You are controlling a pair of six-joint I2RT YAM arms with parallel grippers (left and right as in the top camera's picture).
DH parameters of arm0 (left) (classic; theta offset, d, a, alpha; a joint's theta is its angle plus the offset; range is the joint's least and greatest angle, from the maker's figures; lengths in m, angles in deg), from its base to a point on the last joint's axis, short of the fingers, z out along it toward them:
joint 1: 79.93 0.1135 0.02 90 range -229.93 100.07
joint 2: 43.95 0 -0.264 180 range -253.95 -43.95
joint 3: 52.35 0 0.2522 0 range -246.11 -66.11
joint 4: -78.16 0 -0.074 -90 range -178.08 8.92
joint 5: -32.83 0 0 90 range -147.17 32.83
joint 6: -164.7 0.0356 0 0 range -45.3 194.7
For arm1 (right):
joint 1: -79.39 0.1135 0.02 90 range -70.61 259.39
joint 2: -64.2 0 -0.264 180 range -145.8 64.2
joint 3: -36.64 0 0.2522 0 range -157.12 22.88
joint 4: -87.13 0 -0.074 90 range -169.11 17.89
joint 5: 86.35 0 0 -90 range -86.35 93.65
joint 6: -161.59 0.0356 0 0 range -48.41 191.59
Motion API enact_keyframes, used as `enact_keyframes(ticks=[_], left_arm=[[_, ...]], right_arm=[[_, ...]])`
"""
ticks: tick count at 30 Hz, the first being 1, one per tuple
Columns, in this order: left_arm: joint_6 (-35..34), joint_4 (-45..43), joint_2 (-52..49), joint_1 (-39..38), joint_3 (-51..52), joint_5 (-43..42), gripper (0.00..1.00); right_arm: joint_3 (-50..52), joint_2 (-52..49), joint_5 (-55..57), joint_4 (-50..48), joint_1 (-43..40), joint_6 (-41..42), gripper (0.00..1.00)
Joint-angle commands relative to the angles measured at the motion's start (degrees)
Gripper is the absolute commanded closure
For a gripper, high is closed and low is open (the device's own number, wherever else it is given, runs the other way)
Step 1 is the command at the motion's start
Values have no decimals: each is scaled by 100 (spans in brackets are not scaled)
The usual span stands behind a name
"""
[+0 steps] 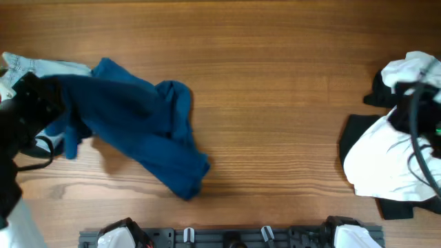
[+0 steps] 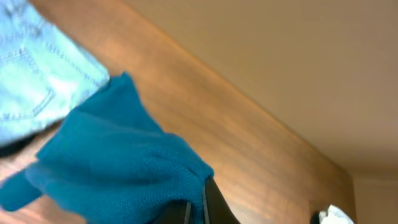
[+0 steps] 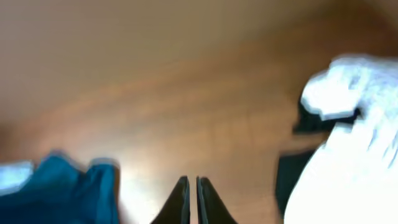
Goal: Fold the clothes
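The left gripper (image 2: 196, 209) is clamped on the edge of the blue knit garment (image 1: 141, 131). In the left wrist view the fabric bunches directly against the fingers (image 2: 214, 205). From the grip point the garment runs out across the wooden table (image 1: 275, 69) in a crumpled diagonal band, its far end nearest the table centre. A light blue denim garment (image 2: 31, 74) lies on the table just beyond the left gripper, partly under the blue knit.

The right gripper (image 3: 189, 198) hangs above bare wood. Its 2 fingers are nearly together with a thin slit between them, and they hold nothing. A white garment (image 3: 357, 118) lying over a black garment (image 3: 291, 174) sits to the right of these fingers. The blue knit appears, blurred, well apart to their left.
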Motion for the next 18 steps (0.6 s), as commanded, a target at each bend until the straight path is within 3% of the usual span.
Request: enact_keyframes(ticks=[1, 3, 6, 11, 18], left_arm=[[92, 168, -442, 42, -72, -107, 96], [94, 225, -715, 42, -72, 116, 96], [92, 232, -1095, 42, -72, 420, 96], [92, 195, -1794, 44, -72, 584, 96], [90, -55, -2081, 44, -72, 817, 96]], right_arm=[[946, -800, -1386, 382, 256, -1071, 82], [1672, -1117, -1670, 256, 787, -1611, 75], [2806, -1458, -1665, -560, 1864, -1670, 67], [4629, -2037, -791, -2944, 4273, -1381, 50], [4819, -2994, 824, -4245, 6590, -1550, 40]])
